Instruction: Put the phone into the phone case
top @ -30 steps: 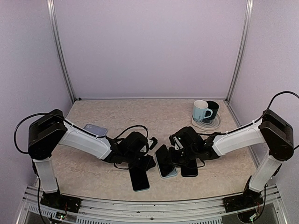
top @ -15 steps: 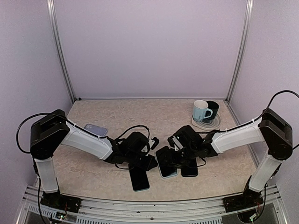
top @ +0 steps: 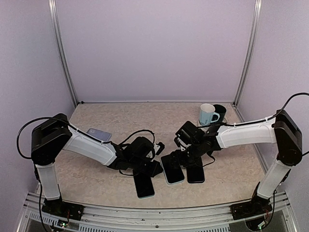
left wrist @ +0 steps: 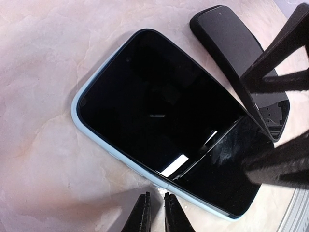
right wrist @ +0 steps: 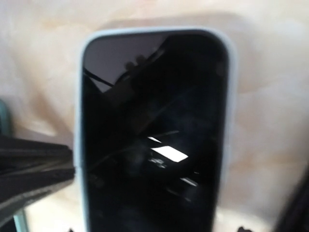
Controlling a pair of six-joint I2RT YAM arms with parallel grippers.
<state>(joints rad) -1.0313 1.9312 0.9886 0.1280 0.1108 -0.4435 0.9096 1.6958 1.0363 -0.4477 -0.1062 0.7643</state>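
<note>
1. The phone point(left wrist: 154, 111) lies screen-up on the desk point(top: 96, 169), at 6 o'clock from the desk centre. The light-blue rim of the phone case point(left wrist: 76, 108) shows along its edges.
2. The left pincer point(left wrist: 155, 215) is clenched and grasps nothing. Its tips sit almost together, just beside the long edge of the phone case.
3. The right pincer point(top: 183, 158) is released. In the right wrist view its fingers stand on either side of the phone. One finger point(right wrist: 34, 166) is at the rim of the phone case; contact cannot be confirmed.
4. A bare black phone point(top: 195, 173) lies just beside the phone case at 3 o'clock.
5. A second black phone point(top: 144, 184) lies at 8 o'clock from the phone case, below the left pincer.
6. A light-blue mug point(top: 207, 114) and a dark mug point(top: 220, 112) stand at 1 o'clock, well apart from the phones.
7. A flat blue object point(top: 99, 134) lies at 10 o'clock, partly hidden by the left arm.
</note>
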